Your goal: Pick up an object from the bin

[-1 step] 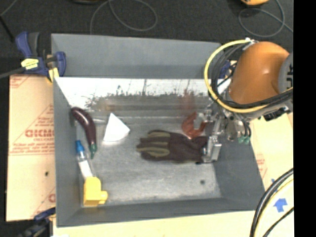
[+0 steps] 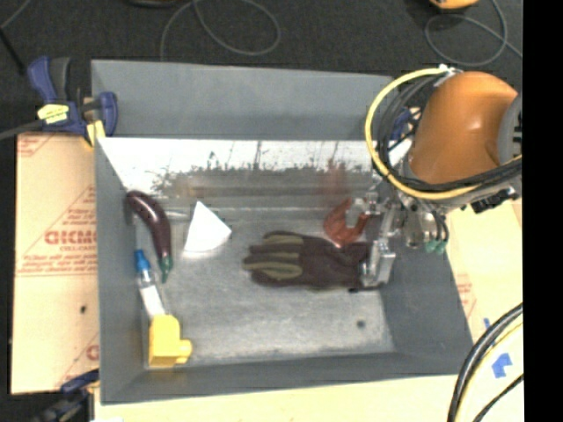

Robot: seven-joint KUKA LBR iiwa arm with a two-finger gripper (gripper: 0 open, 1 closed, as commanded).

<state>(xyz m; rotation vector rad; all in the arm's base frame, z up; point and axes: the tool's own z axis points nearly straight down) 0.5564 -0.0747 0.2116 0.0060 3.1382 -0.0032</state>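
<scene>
My gripper is down in the right part of the bin, at the cuff end of a dark brown glove that lies flat in the middle with its fingers pointing left. A reddish-brown rounded thing lies just up and left of the gripper, touching the glove's cuff. I see nothing lifted off the bin floor.
A purple eggplant lies by the left wall, with a white cone-shaped piece beside it. Below them are a blue-and-white tube and a yellow block. The arm's orange cover hangs over the right rim.
</scene>
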